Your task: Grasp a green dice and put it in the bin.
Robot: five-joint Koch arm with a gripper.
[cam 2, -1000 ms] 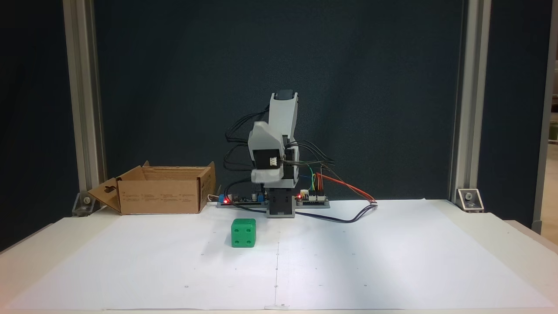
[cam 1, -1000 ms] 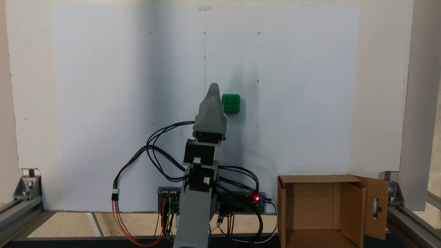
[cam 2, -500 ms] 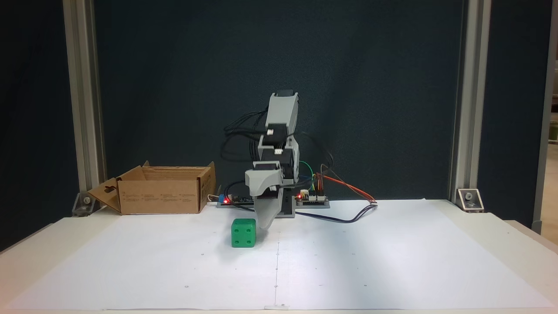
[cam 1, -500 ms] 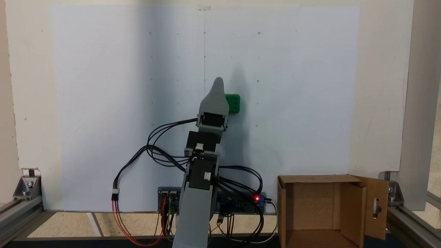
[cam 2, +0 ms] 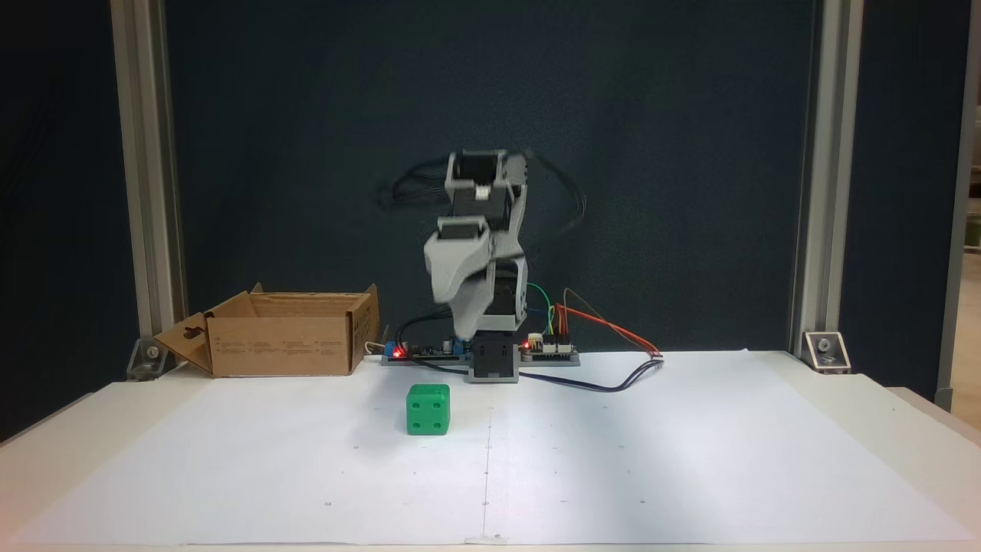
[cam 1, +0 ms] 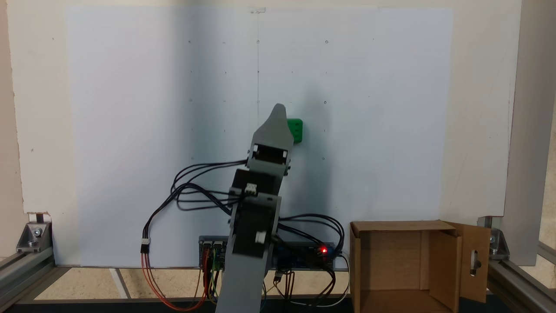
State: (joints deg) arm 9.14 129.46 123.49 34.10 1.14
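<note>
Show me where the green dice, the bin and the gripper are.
green dice (cam 2: pixel 428 410): a fixed view, front face.
bin (cam 2: pixel 280 346): a fixed view, front wall.
gripper (cam 1: pixel 279 107): a fixed view, visible tip.

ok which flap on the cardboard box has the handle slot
The outermost flap, right of the bin in a fixed view, swung open; the inner flap beside it is plain.

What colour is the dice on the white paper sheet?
Bright green, pips included; the green dice shows best in the front-facing fixed view.
</note>
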